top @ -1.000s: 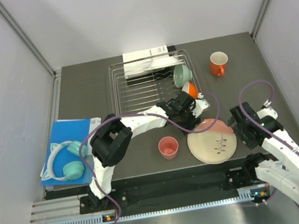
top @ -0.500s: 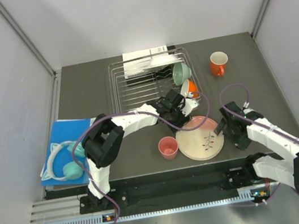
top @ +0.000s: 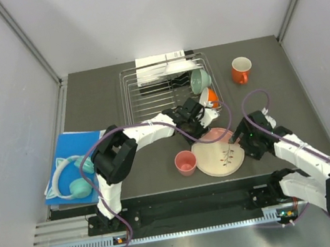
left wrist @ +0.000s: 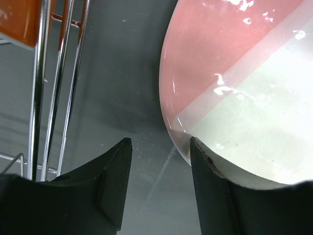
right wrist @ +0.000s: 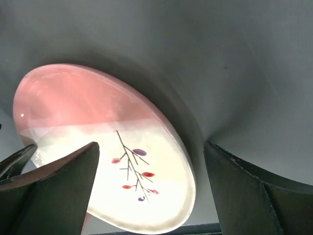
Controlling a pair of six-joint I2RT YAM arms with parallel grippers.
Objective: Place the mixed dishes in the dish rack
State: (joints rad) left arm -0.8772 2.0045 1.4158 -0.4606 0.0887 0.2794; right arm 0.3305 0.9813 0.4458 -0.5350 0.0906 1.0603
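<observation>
pink plate (top: 220,156) between open left gripper (left wrist: 161,148), right gripper (right wrist: 149,147)

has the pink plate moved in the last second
Yes. The pink plate has slid left, ending closer to the pink cup, which has stayed put.

Pale pink plate (right wrist: 107,161), centre: pink band above, cream below, dark branch motif with red and purple leaves.
Cup (top: 185,162): pink.
Mug (top: 240,71), upper right: orange, white inside.
Mint-green bowl (top: 201,80).
Orange bowl (top: 211,97).
Rack (top: 148,101): silver wire grid.
Sheet (top: 77,144), lower left: blue.
Table (top: 98,103): dark grey.
</observation>
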